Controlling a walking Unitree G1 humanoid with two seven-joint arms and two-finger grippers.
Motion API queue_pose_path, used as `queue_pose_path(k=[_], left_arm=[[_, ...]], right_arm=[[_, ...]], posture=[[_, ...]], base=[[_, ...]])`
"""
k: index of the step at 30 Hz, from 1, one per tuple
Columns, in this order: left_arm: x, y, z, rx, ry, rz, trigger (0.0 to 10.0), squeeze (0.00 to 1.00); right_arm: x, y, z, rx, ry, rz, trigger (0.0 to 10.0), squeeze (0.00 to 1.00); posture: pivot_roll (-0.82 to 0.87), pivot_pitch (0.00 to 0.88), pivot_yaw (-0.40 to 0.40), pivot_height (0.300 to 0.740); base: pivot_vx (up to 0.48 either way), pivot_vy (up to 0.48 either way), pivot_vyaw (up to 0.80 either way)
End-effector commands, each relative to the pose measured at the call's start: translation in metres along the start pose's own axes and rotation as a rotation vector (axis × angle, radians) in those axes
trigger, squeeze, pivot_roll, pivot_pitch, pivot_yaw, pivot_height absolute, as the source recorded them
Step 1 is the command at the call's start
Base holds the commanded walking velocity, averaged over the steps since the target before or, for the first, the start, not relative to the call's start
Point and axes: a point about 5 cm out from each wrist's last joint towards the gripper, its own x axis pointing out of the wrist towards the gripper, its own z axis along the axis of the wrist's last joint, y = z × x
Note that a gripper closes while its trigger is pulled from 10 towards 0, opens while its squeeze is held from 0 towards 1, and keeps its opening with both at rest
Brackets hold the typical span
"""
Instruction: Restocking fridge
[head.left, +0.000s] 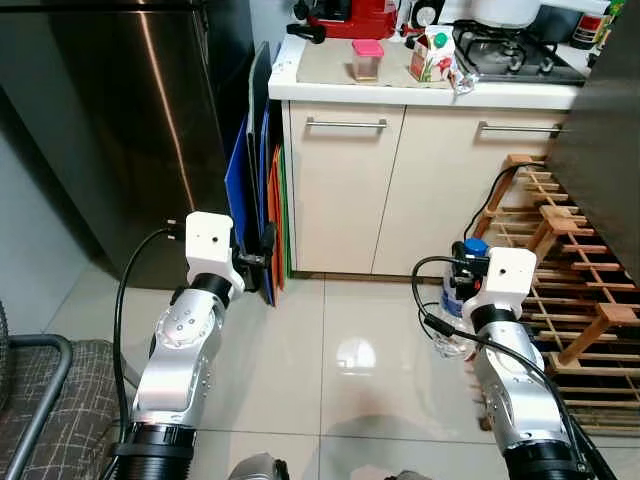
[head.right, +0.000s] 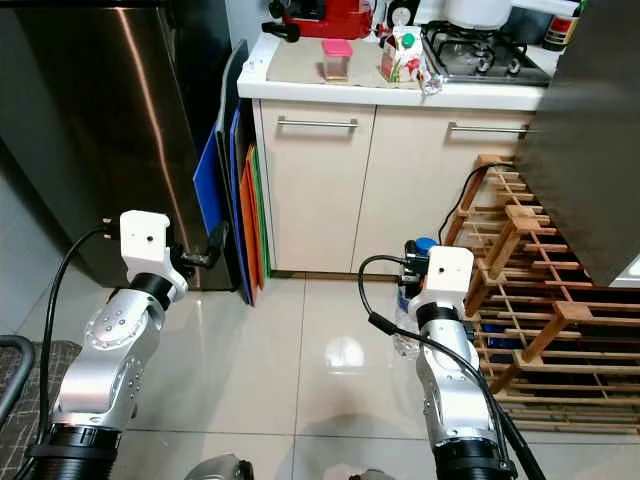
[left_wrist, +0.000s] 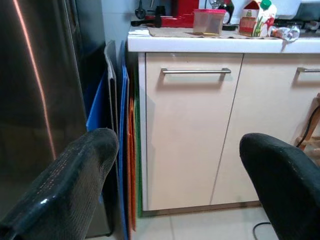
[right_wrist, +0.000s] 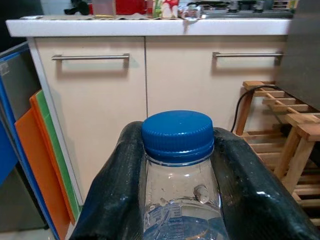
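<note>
The right gripper (right_wrist: 175, 200) was closed on a clear plastic water bottle with a blue screw cap (right_wrist: 177, 134). Both black fingers (right_wrist: 112, 195) pressed against the bottle's neck and shoulder, one on each side, and the bottle stood upright between them. From the head camera, the bottle was held low above the glossy white tile floor (head.left: 330, 340), just beside a slatted wooden rack (head.left: 575, 270) on the robot's right.

The left gripper (left_wrist: 175, 190) was wide open and held nothing. Its two black fingertips (left_wrist: 75, 180) stood well apart. It was raised in front of the robot, near a stack of flat boards in blue, orange and green (head.left: 262, 200) that leaned upright in the gap between the cabinet and the fridge.

The tall stainless-steel fridge (head.left: 130, 120) stood at the robot's left with its door closed. Ahead was a cream base cabinet with two metal bar handles (head.left: 345, 124), both doors shut. On the white countertop (head.left: 300, 85) rested a small clear container with a pink lid (head.left: 367, 58), a printed drink carton with a green cap (head.left: 432, 55) and a red appliance (head.left: 350, 18). A gas hob (head.left: 510, 55) lay to the right of the carton.
</note>
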Motion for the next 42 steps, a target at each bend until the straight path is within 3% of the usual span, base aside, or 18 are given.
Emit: queue_pose_path(k=[1, 7, 19, 25, 28, 34, 42], left_arm=[[0.002, -0.002, 0.0, -0.02, -0.003, -0.001, 10.0, 0.0], [-0.007, -0.016, -0.009, -0.077, -0.007, -0.015, 10.0, 0.0], [-0.008, -0.022, -0.006, -0.105, -0.046, -0.038, 10.0, 0.0], [-0.005, -0.029, -0.005, -0.075, -0.062, -0.061, 10.0, 0.0], [-0.001, -0.032, -0.002, -0.021, -0.077, -0.092, 10.0, 0.0], [0.0, -0.026, -0.003, 0.012, -0.082, -0.094, 10.0, 0.0], [0.002, -0.02, -0.007, 0.03, -0.066, -0.088, 10.0, 0.0]], right_arm=[[0.006, 0.0, 0.014, -0.013, -0.052, 0.006, 10.0, 0.0], [0.01, 0.003, 0.018, -0.038, -0.064, 0.047, 10.0, 0.0], [0.015, 0.003, 0.017, -0.055, -0.039, 0.071, 10.0, 0.0], [0.016, 0.004, 0.017, -0.067, -0.043, 0.088, 10.0, 0.0], [0.016, -0.002, 0.015, -0.066, -0.04, 0.07, 10.0, 0.0], [0.01, -0.009, 0.003, -0.035, -0.004, 0.046, 10.0, 0.0], [-0.002, -0.004, -0.013, -0.036, 0.032, 0.057, 10.0, 0.0]], posture=[[-0.03, 0.0, -0.002, 0.71], [-0.03, 0.0, -0.033, 0.71], [-0.03, 0.0, -0.061, 0.71], [-0.03, 0.0, -0.065, 0.697], [-0.04, 0.0, -0.065, 0.693], [-0.04, 0.0, -0.061, 0.693], [-0.04, 0.0, -0.05, 0.693]], base=[[0.0, 0.0, -0.73], [0.0, -0.4, -0.1], [0.0, -0.476, -0.05], [0.0, -0.208, -0.48], [0.0, 0.0, -0.49], [0.0, 0.0, -0.52], [0.06, -0.42, -0.58]])
